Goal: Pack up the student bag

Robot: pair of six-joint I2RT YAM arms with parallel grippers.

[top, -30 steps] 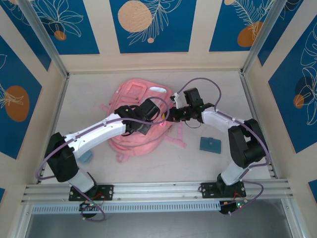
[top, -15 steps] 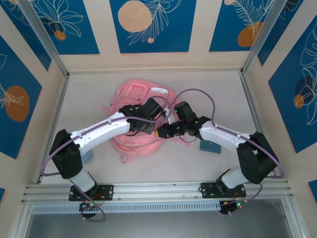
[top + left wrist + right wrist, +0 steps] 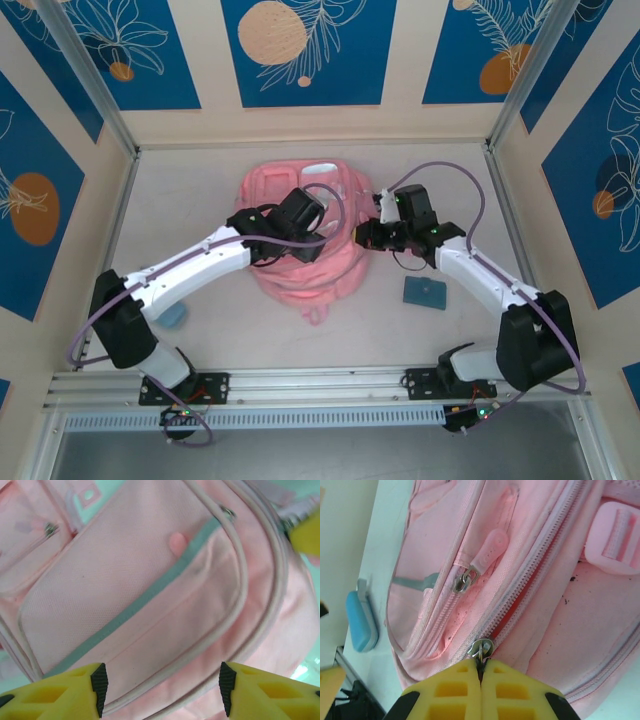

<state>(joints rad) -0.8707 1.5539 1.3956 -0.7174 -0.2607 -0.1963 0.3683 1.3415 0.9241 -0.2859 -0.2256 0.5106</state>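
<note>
- Two white robot arms reach from the bottom of the top view toward the middle of a pale bench (image 3: pixel 200 180): the left arm (image 3: pixel 190 270) from the lower left, the right arm (image 3: pixel 480 275) from the lower right.
- One large soft pink fabric backpack (image 3: pixel 305 285) with white zipper trim lies flat at the centre of the bench, between the two arms. Its top points toward the lower edge of the frame.
- In the top view the end of the left arm hangs over the upper middle of the backpack.
- In the left wrist view the left jaws stand open. Its two yellow fingers (image 3: pixel 55 692) sit in the bottom corners of the frame, well apart, with nothing between them.
- Above those fingers lies the backpack's front pocket, crossed by a grey-green fabric stripe (image 3: pixel 145 597) that runs from lower left to upper right.
- In the top view the right arm's end meets the right edge of the backpack.
- In the right wrist view the right jaws are closed, their yellow fingers (image 3: pixel 455 692) pressed together at the bottom centre and pinching a small metal zipper pull (image 3: pixel 481 647).
- That pull sits on a zipper line running toward the upper right, partly parted with red showing inside.
- One translucent pink rubber tab (image 3: pixel 490 550) hangs from a second zipper to the upper left of it.
- A small teal rectangular case (image 3: pixel 425 292) lies on the bench right of the backpack, apart from it.
- A light blue rounded case (image 3: pixel 360 615) lies at the left of the right wrist view, beside the backpack.
</note>
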